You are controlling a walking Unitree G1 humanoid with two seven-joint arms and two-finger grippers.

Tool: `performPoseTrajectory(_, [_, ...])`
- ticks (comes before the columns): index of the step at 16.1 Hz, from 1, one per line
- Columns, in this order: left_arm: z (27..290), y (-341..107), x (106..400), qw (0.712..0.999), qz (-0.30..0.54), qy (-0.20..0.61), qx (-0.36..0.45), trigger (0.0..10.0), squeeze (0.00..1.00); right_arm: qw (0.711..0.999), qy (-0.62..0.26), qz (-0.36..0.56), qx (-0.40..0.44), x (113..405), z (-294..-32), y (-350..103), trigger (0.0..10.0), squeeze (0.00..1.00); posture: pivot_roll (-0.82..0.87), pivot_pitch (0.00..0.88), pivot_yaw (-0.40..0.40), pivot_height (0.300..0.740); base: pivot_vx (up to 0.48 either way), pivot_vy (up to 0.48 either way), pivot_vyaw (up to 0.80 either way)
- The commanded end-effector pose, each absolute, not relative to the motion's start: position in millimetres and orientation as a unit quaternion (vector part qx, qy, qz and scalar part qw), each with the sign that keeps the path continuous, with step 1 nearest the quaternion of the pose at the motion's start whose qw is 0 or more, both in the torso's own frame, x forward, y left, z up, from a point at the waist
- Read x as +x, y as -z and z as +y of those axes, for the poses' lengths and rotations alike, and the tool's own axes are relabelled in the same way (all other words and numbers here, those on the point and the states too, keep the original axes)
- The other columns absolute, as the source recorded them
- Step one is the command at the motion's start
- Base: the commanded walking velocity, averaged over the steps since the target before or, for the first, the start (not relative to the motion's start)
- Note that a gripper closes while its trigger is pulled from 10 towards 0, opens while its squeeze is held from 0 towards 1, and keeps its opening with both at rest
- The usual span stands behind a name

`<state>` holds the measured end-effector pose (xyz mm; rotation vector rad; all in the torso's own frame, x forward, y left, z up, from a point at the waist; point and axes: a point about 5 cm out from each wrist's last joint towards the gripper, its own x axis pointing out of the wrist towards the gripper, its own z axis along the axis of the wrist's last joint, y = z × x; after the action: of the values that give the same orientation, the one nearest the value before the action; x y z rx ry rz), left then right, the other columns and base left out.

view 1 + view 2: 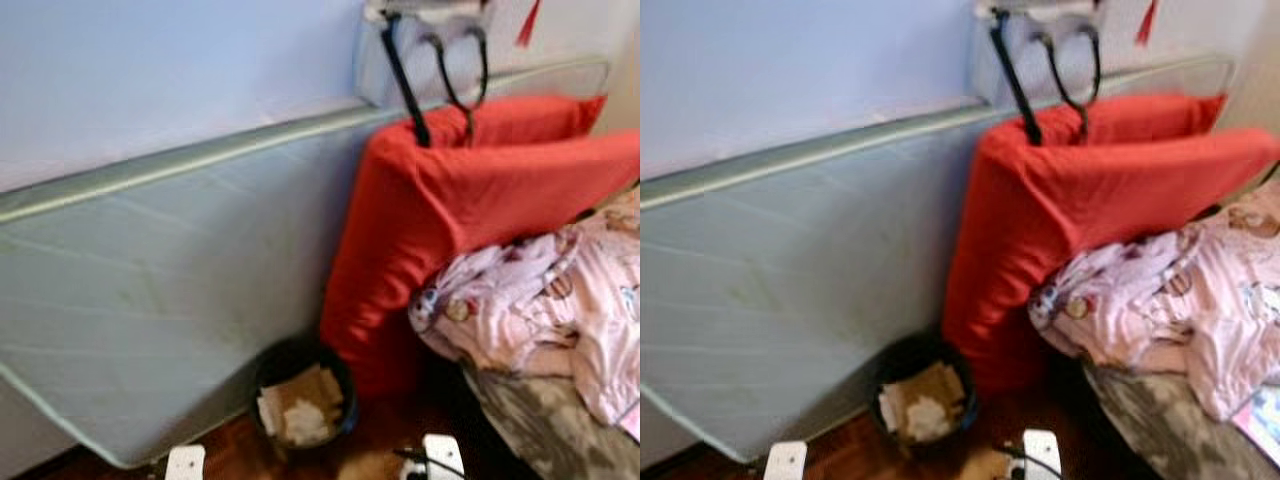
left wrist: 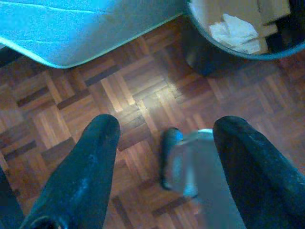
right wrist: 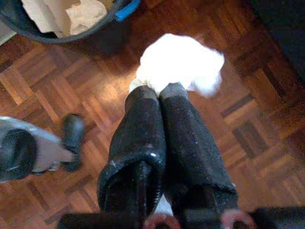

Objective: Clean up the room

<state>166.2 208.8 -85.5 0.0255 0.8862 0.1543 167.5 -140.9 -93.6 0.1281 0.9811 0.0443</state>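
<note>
Above parquet floor [image 3: 267, 157]: right gripper [image 3: 159, 90] clamped on white tissue [image 3: 183, 62].

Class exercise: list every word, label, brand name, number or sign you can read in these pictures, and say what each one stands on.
None can be read.
The pink printed blanket carries cartoon figures, but no letters can be made out.
The scraps in the black waste bin, cardboard and crumpled paper, show no legible print.
The white wad in the right hand is blank.
</note>
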Motion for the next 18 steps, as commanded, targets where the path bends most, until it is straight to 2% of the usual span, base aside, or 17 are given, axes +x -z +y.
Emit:
performPoseTrajectory(1, [216.5,85.6,162.9,0.897,0.433,-0.082,0.018,10.0,0.00,0.885,-0.029,0.459,0.067,175.5,-133.0,89.8,10.0,0.00,0.12,0.000,-0.059,0.740,0.000,0.480,0.00])
performPoseTrajectory(2, [216.5,85.6,162.9,0.897,0.433,-0.082,0.018,10.0,0.00,0.886,-0.029,0.459,0.067,175.5,-133.0,89.8,10.0,0.00,0.12,0.000,-0.059,0.740,0.000,0.480,0.00])
performPoseTrajectory(12, [215.3,85.4,163.3,0.900,0.429,-0.078,0.011,10.0,0.00,0.886,-0.030,0.458,0.064,174.7,-134.6,90.1,10.0,0.00,0.12,0.000,-0.059,0.740,0.000,0.000,0.00])
performPoseTrajectory(17, [215.2,85.4,163.5,0.899,0.431,-0.076,0.012,10.0,0.00,0.887,-0.036,0.457,0.056,175.4,-134.7,89.7,10.0,0.00,0.12,0.000,-0.060,0.740,0.263,0.000,0.00])
performPoseTrajectory(18, [215.2,85.5,163.4,0.899,0.431,-0.075,0.012,10.0,0.00,0.888,-0.036,0.455,0.055,175.5,-134.9,89.6,10.0,0.00,0.12,0.000,-0.060,0.740,0.277,0.000,0.80])
